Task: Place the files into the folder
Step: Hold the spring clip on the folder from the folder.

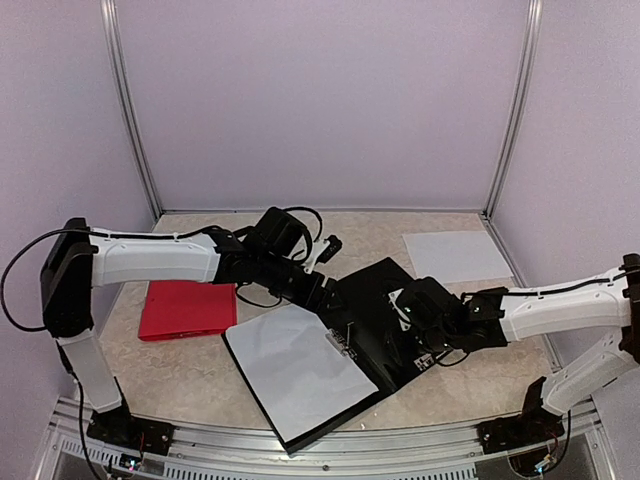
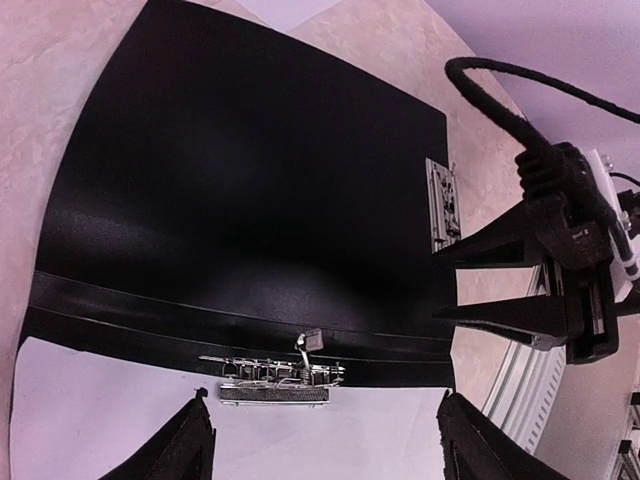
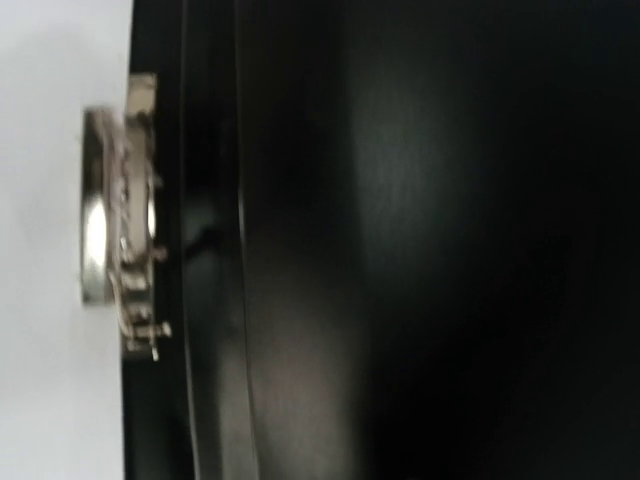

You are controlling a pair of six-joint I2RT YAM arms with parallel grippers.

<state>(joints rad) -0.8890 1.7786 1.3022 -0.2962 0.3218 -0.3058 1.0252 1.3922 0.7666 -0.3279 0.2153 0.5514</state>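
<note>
Left hand wide open, empty, over open black ring-binder folder; right hand half open, empty, at folder's 3 o'clock.

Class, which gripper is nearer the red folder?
Left. Left gripper sits just right of the red folder, at the black folder's spine; right gripper is farther right.

Soft even light, faint sheen on the black folder, right wrist view dim and blurred
</note>
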